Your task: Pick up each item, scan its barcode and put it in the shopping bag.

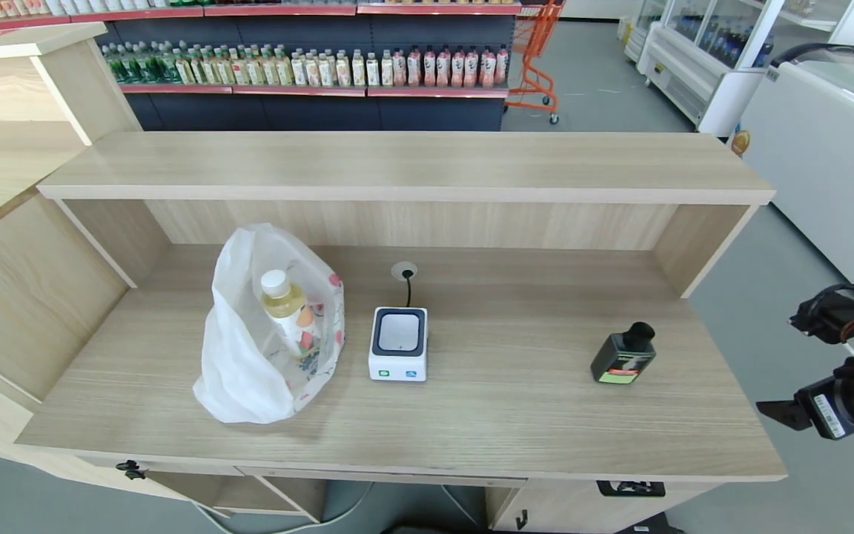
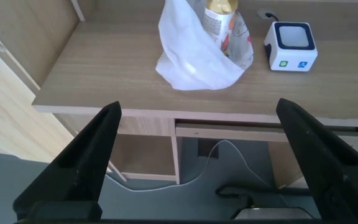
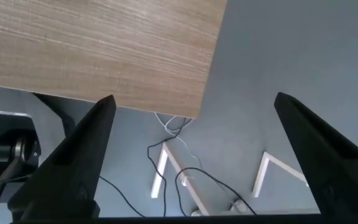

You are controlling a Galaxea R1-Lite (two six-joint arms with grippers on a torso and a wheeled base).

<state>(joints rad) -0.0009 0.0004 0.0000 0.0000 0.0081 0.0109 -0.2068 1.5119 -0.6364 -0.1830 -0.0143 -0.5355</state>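
Observation:
A white plastic shopping bag [image 1: 249, 356] stands open on the left of the wooden counter [image 1: 516, 415], with a pale drink bottle [image 1: 285, 304] upright inside it. A white barcode scanner [image 1: 398, 343] sits at mid-counter. A small dark bottle [image 1: 623, 354] with a black cap stands alone to the right. My right gripper [image 3: 197, 155] is open and holds nothing, hanging past the counter's right corner [image 3: 185, 93] over the floor. My left gripper [image 2: 197, 168] is open and holds nothing, raised above counter height in front of the counter's front edge, facing the bag [image 2: 197, 56] and scanner [image 2: 291, 46].
A raised shelf [image 1: 397, 163] runs along the back of the counter, with side walls at both ends. The scanner's cable goes into a grommet [image 1: 404, 271]. Freezer chests [image 1: 827, 126] stand to the right, and store shelves of bottles [image 1: 301, 67] behind.

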